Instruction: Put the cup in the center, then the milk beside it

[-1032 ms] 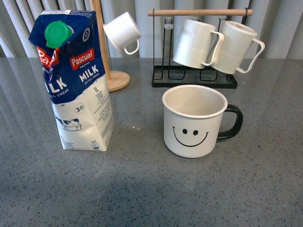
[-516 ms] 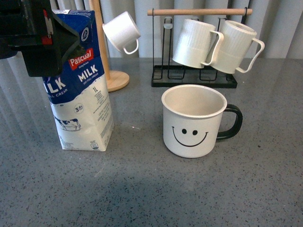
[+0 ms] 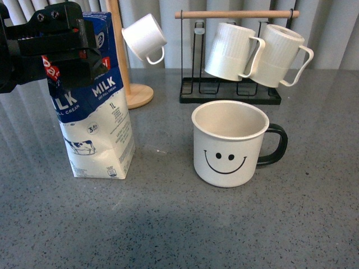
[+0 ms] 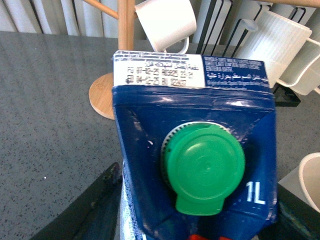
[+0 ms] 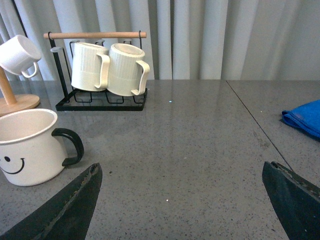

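Observation:
The smiley-face cup (image 3: 230,144) with a black handle stands upright on the grey table, right of the middle; it also shows in the right wrist view (image 5: 30,146). The blue-and-white Pascual milk carton (image 3: 98,120) stands upright to its left. My left gripper (image 3: 53,47) is open, in front of the carton's top. In the left wrist view its jaws stand either side of the carton (image 4: 195,165), under the green cap (image 4: 202,167). My right gripper (image 5: 185,205) is open and empty over bare table, right of the cup.
A black rack (image 3: 230,92) with two ribbed white mugs (image 3: 255,53) stands behind the cup. A wooden mug tree (image 3: 132,89) holds a small plain white cup (image 3: 145,38). A blue cloth (image 5: 305,117) lies at the far right.
My left gripper has come into view at the carton's top and moved slightly right and lower. The carton and cup have not moved.

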Motion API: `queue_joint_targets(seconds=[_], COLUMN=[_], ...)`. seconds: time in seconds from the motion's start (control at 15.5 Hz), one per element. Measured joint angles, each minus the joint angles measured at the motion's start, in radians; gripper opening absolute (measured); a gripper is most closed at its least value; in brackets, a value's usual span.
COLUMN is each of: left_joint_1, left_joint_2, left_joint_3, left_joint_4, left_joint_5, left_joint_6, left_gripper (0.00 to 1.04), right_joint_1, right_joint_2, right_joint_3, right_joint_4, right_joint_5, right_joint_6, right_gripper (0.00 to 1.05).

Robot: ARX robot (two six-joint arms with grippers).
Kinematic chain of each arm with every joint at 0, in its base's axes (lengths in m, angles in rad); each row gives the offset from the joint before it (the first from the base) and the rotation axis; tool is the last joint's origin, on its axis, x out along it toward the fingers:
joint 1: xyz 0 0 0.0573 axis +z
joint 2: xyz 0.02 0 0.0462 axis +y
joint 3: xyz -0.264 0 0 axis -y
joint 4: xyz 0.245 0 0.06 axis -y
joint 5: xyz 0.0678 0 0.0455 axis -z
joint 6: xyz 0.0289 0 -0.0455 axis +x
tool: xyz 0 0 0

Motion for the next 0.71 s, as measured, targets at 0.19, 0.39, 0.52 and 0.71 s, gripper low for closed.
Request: queue_joint_targets(seconds=[0.19, 0.39, 0.52, 0.71], left_joint_1=[-0.020, -0.027, -0.036, -0.068], left_joint_2=[0.000, -0.009, -0.031, -0.061], left_joint_3=[0.000, -0.005, -0.008, -0.008], left_joint_4=[0.003, -0.003, -0.005, 0.007], left_joint_5=[-0.023, -0.050, -0.055, -0.095], left_joint_6=[0.004, 0.031, 0.032, 0.046], left_gripper=[0.43, 0.17, 0.06, 0.04], right_joint_1=[0.000, 0.000, 0.000, 0.000], right_joint_2=[0.000, 0.000, 0.000, 0.000], right_joint_3=[0.000, 0.000, 0.000, 0.000], right_joint_4=[0.000, 0.000, 0.000, 0.000], right_joint_5=[0.000, 0.000, 0.000, 0.000], right_joint_6=[0.000, 0.000, 0.000, 0.000], right_gripper=[0.98, 0.98, 0.98, 0.98])
